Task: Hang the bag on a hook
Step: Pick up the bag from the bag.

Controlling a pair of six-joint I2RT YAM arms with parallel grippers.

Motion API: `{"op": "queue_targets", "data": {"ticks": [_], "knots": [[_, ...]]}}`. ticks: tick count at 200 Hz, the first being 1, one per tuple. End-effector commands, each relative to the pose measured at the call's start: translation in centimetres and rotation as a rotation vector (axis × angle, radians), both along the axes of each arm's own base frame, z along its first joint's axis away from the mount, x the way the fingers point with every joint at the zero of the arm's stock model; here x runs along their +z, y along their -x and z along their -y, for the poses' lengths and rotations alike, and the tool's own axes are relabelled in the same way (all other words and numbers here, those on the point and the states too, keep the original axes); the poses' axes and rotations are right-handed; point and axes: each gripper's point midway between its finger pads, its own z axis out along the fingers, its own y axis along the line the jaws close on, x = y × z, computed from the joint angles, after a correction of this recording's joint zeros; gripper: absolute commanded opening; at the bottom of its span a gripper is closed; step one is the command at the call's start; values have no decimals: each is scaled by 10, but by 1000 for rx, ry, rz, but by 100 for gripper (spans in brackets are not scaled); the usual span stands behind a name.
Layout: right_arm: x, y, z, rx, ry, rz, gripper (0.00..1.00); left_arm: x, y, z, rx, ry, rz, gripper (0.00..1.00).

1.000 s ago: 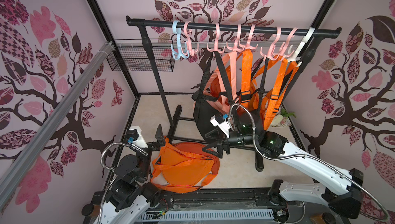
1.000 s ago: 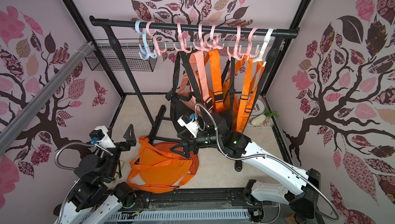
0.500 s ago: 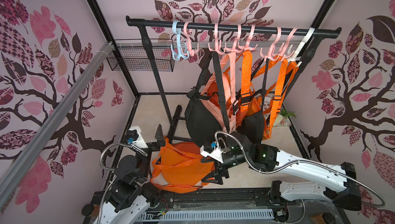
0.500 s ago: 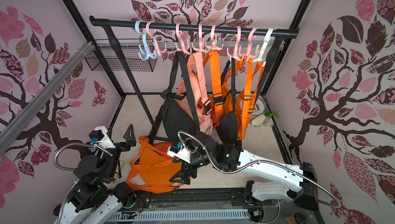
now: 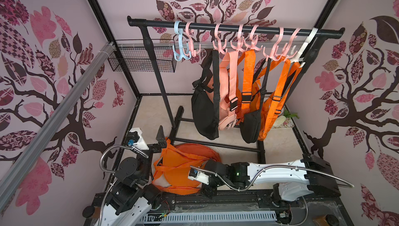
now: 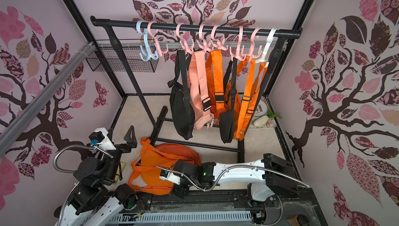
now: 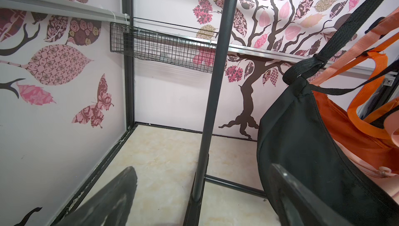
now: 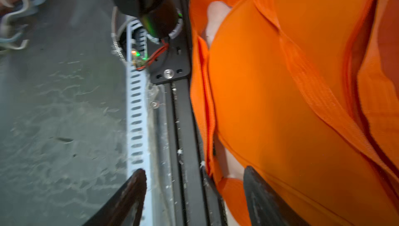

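Note:
An orange bag point(image 5: 185, 164) point(image 6: 164, 160) lies flat on the floor in front of the rack, its straps loose on top. My right gripper point(image 5: 208, 190) point(image 8: 194, 169) hangs low over the bag's near edge, jaws open. In the right wrist view one of its fingers point(image 8: 259, 192) rests over the orange fabric point(image 8: 280, 84), and a strap loop point(image 8: 233, 190) sits between the jaws. My left gripper point(image 5: 149, 137) point(image 7: 203, 168) stands open and empty by the bag's far left corner, facing the rack pole point(image 7: 211, 106). A blue hook point(image 5: 180, 41) and a pink hook point(image 5: 192, 41) hang bare on the rail.
Black point(image 5: 205, 114), pink and orange bags fill the hooks along the middle and right of the rail point(image 5: 216, 25). A wire basket point(image 5: 142, 61) is on the back wall. The rack's base bars point(image 5: 216, 144) cross the floor behind the orange bag. The front frame rail point(image 8: 185, 127) runs under my right gripper.
My right arm has come down from the hanging bags to the near edge of the orange bag, and its jaws have narrowed. The hung black bag is still swinging. The left arm is unmoved.

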Motion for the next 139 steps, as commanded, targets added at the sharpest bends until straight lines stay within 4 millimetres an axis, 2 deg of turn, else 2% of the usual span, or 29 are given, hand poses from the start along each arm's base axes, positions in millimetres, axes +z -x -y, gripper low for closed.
{"op": "queue_targets", "data": {"ticks": [1, 25, 35, 48, 63, 105, 118, 123, 139], "knots": [[2, -43, -21, -140, -49, 184, 68, -6, -1, 1, 0, 1, -2, 98], [-2, -66, -36, -197, -75, 298, 65, -5, 0, 0, 4, 3, 2, 98], [-7, -68, -44, -179, -79, 327, 65, -5, 0, -1, 6, 2, 1, 98], [-22, -71, -54, -157, -26, 343, 64, -6, -1, -1, 8, -1, -3, 98], [-32, -67, -56, -121, 33, 326, 61, -7, -1, -1, 12, -2, -4, 98], [-9, -10, -47, 73, -82, 95, 63, -5, -1, 0, 3, 2, 2, 98], [-11, 8, -43, 142, -64, 15, 66, -5, 0, 0, 2, 3, 3, 98], [-13, 24, -42, 175, -51, -2, 66, -5, 0, 0, 2, 4, 3, 98], [-25, 32, -36, 193, -12, -29, 67, -5, 1, -1, 2, 5, 5, 98]]}}
